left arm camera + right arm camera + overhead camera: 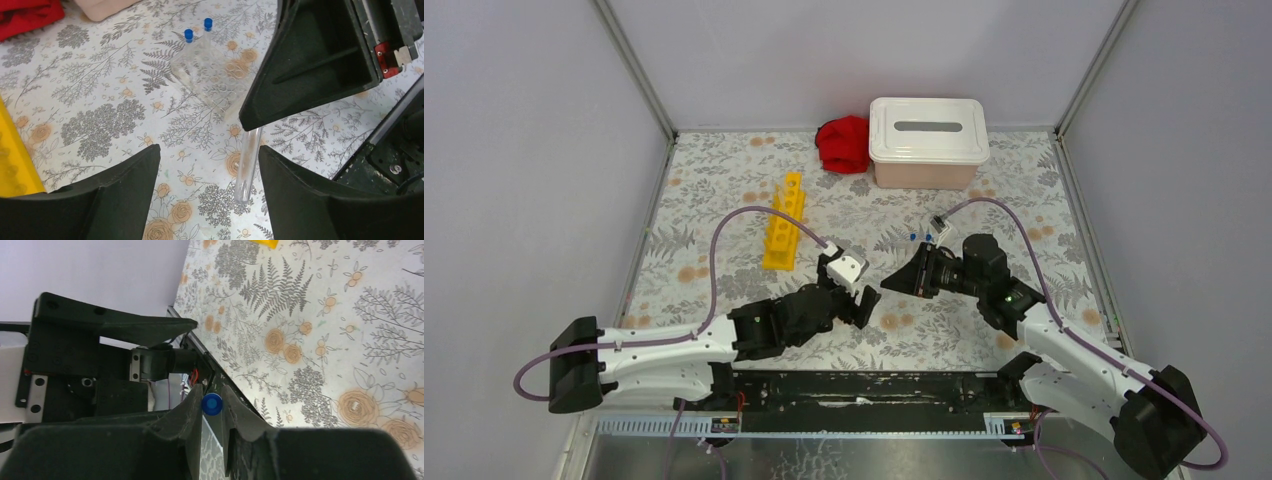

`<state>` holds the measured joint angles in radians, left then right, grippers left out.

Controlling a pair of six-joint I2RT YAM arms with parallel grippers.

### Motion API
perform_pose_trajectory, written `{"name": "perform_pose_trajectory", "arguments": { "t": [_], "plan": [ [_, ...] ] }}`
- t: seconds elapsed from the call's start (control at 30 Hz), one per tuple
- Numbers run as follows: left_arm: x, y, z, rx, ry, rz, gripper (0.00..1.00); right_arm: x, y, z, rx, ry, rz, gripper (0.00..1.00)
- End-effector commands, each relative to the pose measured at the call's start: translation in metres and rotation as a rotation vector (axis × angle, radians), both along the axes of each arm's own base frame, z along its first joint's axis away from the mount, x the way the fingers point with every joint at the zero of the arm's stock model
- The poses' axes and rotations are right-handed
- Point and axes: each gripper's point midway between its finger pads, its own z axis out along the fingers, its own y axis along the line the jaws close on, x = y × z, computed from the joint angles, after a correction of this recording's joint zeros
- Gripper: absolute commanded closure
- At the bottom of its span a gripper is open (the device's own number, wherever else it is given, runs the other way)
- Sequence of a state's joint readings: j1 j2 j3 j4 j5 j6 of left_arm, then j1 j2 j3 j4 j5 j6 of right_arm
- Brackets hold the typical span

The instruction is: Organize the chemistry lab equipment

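Here on the table the white-lidded bin sits at the far edge, the yellow rack lies left of centre, the left end effector gapes wide, and the right end effector pinches a blue-capped tube.

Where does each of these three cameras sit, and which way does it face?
Top: above and behind, looking down on the table; left arm and right arm show.
Left wrist: on the left arm, looking past the open left jaws at the right jaws' tube.
Right wrist: on the right arm, looking along the right jaws, shut on that tube.
Shared: all three show the rack.
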<state>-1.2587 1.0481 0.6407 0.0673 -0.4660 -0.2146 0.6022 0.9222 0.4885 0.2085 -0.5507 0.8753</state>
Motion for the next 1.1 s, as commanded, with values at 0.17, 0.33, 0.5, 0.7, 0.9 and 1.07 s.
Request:
{"name": "perform_pose_trajectory", "arguments": {
  "t": [0.17,0.33,0.5,0.7,0.9,1.07],
  "plan": [
    [0.016,0.012,0.006,-0.055,-0.02,0.142,0.18,0.031,-0.007,0.018,-0.126,-0.163,-0.077,1.0],
    [0.02,0.019,0.003,-0.081,0.0,0.207,0.18,0.051,-0.025,0.013,-0.275,-0.229,-0.162,1.0],
    [0.023,0.021,-0.006,-0.102,0.041,0.264,0.16,0.074,-0.046,0.007,-0.436,-0.289,-0.252,1.0],
    [0.024,0.018,-0.021,-0.08,0.08,0.3,0.07,0.096,-0.072,-0.008,-0.607,-0.323,-0.35,1.0],
    [0.026,0.016,-0.031,-0.062,0.108,0.331,0.05,0.111,-0.084,-0.027,-0.723,-0.325,-0.392,1.0],
    [0.027,0.017,-0.035,-0.062,0.117,0.346,0.04,0.12,-0.091,-0.036,-0.783,-0.327,-0.421,1.0]
  ]
}}
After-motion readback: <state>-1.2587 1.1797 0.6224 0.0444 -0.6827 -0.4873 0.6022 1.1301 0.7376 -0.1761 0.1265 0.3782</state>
